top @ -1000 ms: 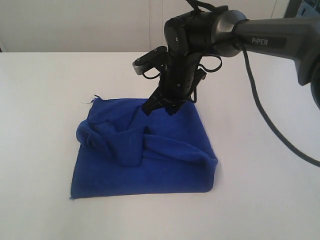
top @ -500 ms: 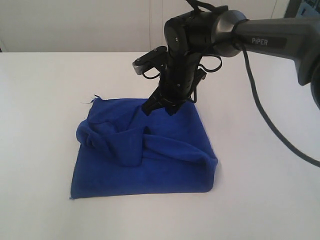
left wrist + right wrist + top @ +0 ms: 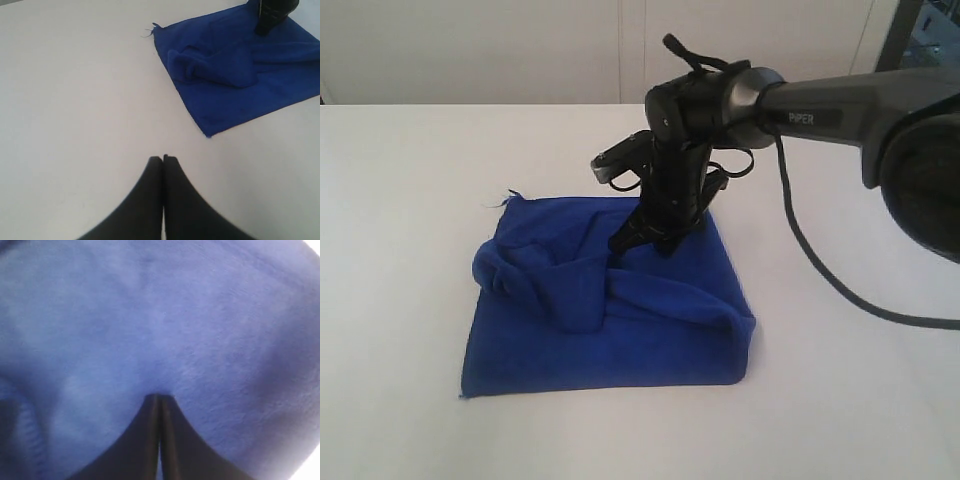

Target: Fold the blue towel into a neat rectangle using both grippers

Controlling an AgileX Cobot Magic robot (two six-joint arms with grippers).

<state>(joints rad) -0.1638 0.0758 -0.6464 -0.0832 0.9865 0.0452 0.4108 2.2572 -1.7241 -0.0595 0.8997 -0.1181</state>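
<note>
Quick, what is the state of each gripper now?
Left gripper: closed, holding nothing, over the table.
Right gripper: closed, tips on the blue towel; a pinch of cloth cannot be told.

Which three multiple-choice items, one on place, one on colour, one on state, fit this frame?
1. The right jaws are: A. over bare table; B. out of view; C. down on the towel.
2. The towel is: A. red; B. blue; C. green.
3. The left jaws are: A. shut, empty; B. wide open; C. gripping the towel.
Answers: 1 C, their tips meet the cloth in the right wrist view; 2 B, blue in every view; 3 A, closed together above the white table, apart from the towel.
</note>
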